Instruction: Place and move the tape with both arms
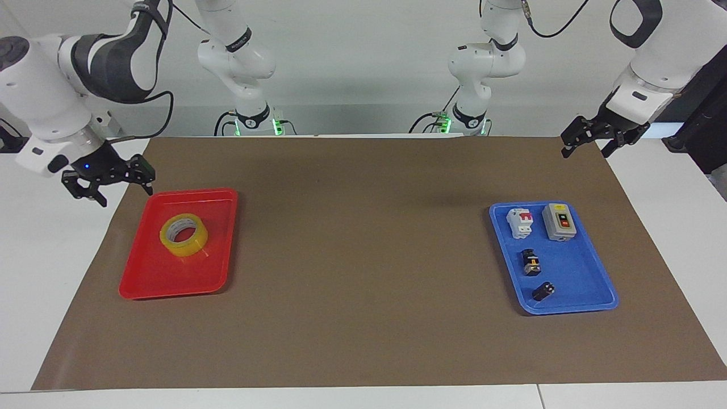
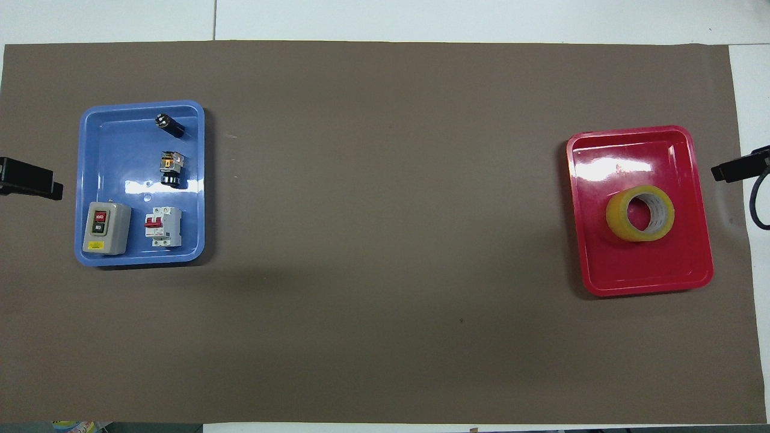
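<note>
The yellow tape roll [image 1: 183, 234] lies flat in the red tray [image 1: 170, 291] at the right arm's end of the table; it also shows in the overhead view [image 2: 640, 213]. My right gripper [image 1: 116, 184] is open and empty, raised over the mat's edge beside the tray, clear of the tape; only its tip [image 2: 739, 169] shows from above. My left gripper [image 1: 585, 149] is open and empty, waiting in the air over the mat's corner at the left arm's end; its tip [image 2: 30, 183] shows from above.
A blue tray [image 1: 568, 309] at the left arm's end holds a grey switch box [image 1: 559, 221], a white and red breaker [image 1: 521, 221] and two small black parts. A brown mat [image 1: 363, 255] covers the table.
</note>
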Available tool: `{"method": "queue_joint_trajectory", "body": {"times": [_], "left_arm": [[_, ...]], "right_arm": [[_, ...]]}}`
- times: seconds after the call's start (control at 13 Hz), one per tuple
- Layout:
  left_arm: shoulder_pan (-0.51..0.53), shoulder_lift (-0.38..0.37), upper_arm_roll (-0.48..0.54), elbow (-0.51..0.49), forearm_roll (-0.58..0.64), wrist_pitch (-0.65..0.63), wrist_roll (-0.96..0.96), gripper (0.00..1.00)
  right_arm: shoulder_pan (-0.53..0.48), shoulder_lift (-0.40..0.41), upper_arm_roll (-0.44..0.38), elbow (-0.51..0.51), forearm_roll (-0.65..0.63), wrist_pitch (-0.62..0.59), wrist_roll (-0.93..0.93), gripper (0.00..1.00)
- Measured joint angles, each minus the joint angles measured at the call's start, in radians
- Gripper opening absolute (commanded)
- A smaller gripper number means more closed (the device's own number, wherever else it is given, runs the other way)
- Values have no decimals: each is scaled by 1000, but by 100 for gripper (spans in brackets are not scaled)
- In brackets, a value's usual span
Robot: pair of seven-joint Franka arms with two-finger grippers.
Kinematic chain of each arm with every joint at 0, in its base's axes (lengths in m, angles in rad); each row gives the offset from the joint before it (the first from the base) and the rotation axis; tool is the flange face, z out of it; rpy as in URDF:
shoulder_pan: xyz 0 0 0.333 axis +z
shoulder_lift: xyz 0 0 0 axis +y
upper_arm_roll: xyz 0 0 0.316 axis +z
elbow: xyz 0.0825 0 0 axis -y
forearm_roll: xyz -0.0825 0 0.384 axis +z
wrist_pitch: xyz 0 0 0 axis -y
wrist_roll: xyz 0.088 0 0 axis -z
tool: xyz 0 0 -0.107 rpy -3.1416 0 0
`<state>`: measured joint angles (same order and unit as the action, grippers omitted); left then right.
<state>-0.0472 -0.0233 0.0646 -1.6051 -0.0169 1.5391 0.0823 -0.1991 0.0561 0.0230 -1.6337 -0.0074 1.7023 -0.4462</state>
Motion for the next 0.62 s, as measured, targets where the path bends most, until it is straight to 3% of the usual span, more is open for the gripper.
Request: {"method": "queue_joint_trajectory", "body": {"times": [0.23, 0.62], "left_arm": [[0, 0, 0, 0, 0, 0, 0, 100], [0, 0, 0, 0, 0, 0, 0, 100]], "right_arm": [[36, -21, 1, 93, 0, -138, 134, 100], [50, -68, 2, 43, 0, -257, 221, 100]]}}
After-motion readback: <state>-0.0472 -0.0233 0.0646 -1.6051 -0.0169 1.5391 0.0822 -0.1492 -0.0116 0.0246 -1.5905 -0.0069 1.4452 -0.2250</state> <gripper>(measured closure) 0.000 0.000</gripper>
